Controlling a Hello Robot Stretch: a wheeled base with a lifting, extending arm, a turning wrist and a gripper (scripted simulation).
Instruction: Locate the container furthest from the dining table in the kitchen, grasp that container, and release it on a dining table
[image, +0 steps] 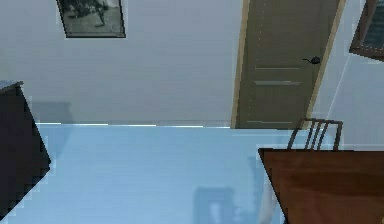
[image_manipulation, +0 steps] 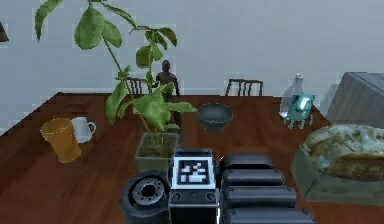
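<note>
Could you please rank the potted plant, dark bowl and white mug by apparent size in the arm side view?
1. potted plant, clearly largest
2. dark bowl
3. white mug, smallest
The plant stands nearer the camera, which exaggerates its size.

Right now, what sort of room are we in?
Likely a home dining area: a wooden dining table with chairs at its far side, a bowl and mug on it.
</note>
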